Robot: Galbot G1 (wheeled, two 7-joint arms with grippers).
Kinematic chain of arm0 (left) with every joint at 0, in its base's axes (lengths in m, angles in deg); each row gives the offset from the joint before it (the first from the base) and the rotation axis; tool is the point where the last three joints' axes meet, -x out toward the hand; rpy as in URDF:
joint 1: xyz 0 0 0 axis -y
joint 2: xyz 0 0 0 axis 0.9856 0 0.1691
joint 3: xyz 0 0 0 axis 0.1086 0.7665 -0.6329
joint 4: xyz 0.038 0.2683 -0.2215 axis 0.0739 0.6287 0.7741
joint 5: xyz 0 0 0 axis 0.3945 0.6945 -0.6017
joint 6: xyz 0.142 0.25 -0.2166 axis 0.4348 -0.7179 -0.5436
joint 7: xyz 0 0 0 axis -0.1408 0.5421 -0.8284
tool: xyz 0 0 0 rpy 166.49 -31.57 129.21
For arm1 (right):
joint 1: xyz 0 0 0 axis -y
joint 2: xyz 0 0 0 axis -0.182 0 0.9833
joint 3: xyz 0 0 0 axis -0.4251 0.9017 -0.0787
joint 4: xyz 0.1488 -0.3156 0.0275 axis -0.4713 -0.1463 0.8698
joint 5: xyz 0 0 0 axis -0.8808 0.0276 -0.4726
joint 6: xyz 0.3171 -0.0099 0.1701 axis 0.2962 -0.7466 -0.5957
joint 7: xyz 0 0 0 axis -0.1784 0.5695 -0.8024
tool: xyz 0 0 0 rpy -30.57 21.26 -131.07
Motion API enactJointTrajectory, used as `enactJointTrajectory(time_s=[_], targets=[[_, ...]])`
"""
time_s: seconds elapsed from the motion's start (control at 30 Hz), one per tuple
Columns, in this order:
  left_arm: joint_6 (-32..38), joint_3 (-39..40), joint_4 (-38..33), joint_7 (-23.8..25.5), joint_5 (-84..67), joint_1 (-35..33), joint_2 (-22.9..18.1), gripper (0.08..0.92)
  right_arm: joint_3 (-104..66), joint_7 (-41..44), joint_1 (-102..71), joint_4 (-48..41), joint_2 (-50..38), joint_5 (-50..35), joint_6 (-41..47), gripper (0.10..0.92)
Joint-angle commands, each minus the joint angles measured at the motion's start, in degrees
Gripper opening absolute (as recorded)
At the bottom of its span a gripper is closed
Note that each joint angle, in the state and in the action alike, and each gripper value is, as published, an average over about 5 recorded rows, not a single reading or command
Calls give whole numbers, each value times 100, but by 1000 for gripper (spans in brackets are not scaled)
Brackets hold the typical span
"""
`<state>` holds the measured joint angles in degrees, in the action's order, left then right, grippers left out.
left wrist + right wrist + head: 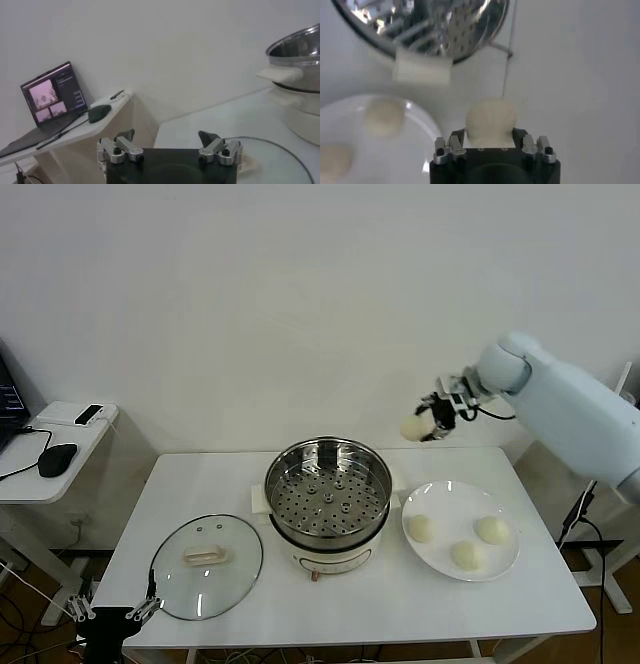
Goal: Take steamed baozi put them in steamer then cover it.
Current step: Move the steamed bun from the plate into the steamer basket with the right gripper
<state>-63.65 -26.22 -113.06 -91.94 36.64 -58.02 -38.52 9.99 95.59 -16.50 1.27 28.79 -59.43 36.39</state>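
Note:
My right gripper hangs in the air behind the white plate, right of the steamer, shut on one cream-white steamed baozi. The right wrist view shows that baozi clamped between both fingers of the right gripper. Three more baozi lie on the plate. The steel steamer stands mid-table, with nothing on its perforated tray. The glass cover lies flat to its left. My left gripper is parked open at the table's front left corner.
A side desk at the left carries a mouse and a laptop. The wall runs close behind the table. The steamer's white side handle juts toward the plate.

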Motion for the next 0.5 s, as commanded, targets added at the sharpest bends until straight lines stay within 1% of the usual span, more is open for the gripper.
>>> enactJointTrajectory(time_s=[0.03,0.13,0.27,0.5], targets=[[-5,-74,-12,9,-26,1,15,823,816,-250,679,239,539,-713,-114,602],[-11,-128,-24,23,-52,10,36,823,1271,-434,807,256,797,-704,-409,599],[-15,-166,-34,23,-61,18,35,823,1656,-622,822,276,1060,-395,-880,594],[-29,-240,-71,22,-73,8,-4,823,2208,-853,725,172,1567,724,-1665,594]])
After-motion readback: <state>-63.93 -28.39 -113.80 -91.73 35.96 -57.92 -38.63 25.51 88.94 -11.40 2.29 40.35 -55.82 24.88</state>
